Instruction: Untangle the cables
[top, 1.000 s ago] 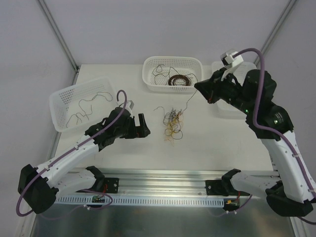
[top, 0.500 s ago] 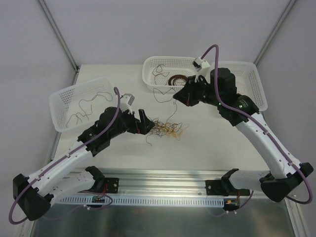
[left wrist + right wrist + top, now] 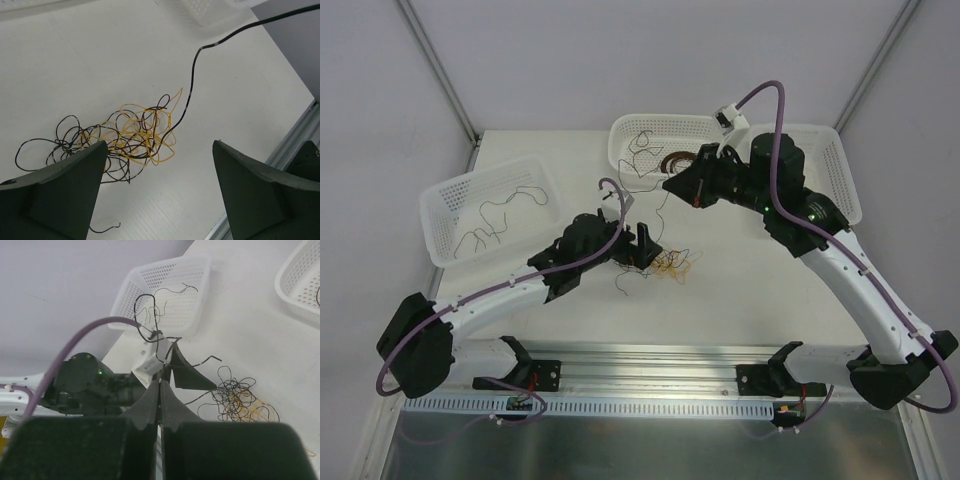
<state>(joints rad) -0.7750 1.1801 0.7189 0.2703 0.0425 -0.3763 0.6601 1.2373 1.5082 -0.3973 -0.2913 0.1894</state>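
The left gripper [image 3: 159,146] stands wide open and empty over the tangled cables [image 3: 131,136] on the worktop [image 3: 75,60]. At 1 o'clock from them, the right gripper [image 3: 161,377] is closed on one black strand [image 3: 192,70].

White-shelled arms [image 3: 865,285] with black joints [image 3: 420,350] and purple hoses [image 3: 772,84].

Left arm [image 3: 500,295] stretched low and forward, left gripper [image 3: 159,150] jaws spread wide, right arm [image 3: 840,265] arched high and reaching across, right gripper [image 3: 160,382] jaws pressed together, black cable [image 3: 192,70] pinched at their tips
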